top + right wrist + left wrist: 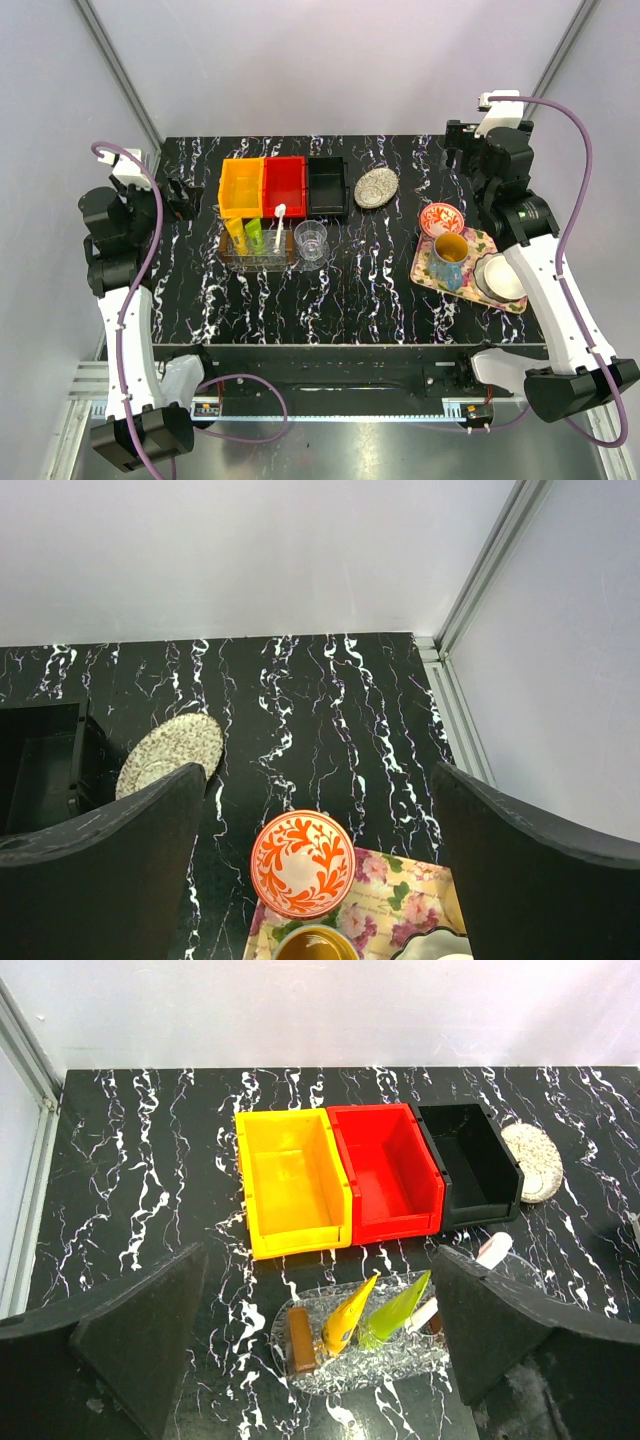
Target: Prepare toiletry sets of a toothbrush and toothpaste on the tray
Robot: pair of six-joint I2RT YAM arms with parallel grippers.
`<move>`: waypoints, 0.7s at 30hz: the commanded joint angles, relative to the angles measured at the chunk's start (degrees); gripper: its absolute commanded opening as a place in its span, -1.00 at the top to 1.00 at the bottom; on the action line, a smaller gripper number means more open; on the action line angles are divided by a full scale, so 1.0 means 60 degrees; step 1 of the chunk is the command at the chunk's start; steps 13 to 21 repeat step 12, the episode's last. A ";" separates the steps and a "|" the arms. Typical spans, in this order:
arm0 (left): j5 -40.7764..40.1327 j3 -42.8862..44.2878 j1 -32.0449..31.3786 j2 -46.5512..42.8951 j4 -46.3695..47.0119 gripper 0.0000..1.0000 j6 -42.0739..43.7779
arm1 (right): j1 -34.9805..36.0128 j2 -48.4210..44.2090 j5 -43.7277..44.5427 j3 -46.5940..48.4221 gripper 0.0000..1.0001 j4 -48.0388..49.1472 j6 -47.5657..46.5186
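Top external view: the black bench, veined white like marble, carries an oblong clear tray with a knobbly, cut-glass surface, just in front of three boxy plastic bins: a yellow bin, a red bin and a black bin.

In the tray stand two stubby tubes side by side, a yellow tube and a green tube. Their long axes run up and down, leaning a little. From the left wrist they taper to a thin flat end pointing up.

The toothbrush, a slim white stick, stands upright to their right. Its top end reaches above the tray's rim. From the left wrist, a finger partly hides it.

A ribbed clear cup stands just beside the tray's right end.

The left pincer sits left of the yellow bin, its dark wedge fingers spread wide with nothing between them. The right pincer is at the far right corner, likewise gaping and empty, above a flowered tray holding crockery.
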 commanded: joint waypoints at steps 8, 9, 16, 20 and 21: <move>-0.0086 -0.0031 -0.0104 -0.0001 0.0733 -0.98 -0.0009 | 0.0034 0.0018 0.0269 -0.0526 -0.99 0.0787 -0.0105; -0.0086 -0.0045 -0.0119 0.0013 0.0733 -0.98 -0.0009 | 0.0049 0.0032 0.0283 -0.0541 -1.00 0.0860 -0.0105; -0.0115 -0.0089 -0.0104 -0.0016 0.0748 -0.98 0.0005 | 0.0049 -0.0027 0.0342 -0.0629 -0.99 0.0846 -0.0076; -0.0115 -0.0089 -0.0104 -0.0016 0.0748 -0.98 0.0005 | 0.0049 -0.0027 0.0342 -0.0629 -0.99 0.0846 -0.0076; -0.0115 -0.0089 -0.0104 -0.0016 0.0748 -0.98 0.0005 | 0.0049 -0.0027 0.0342 -0.0629 -0.99 0.0846 -0.0076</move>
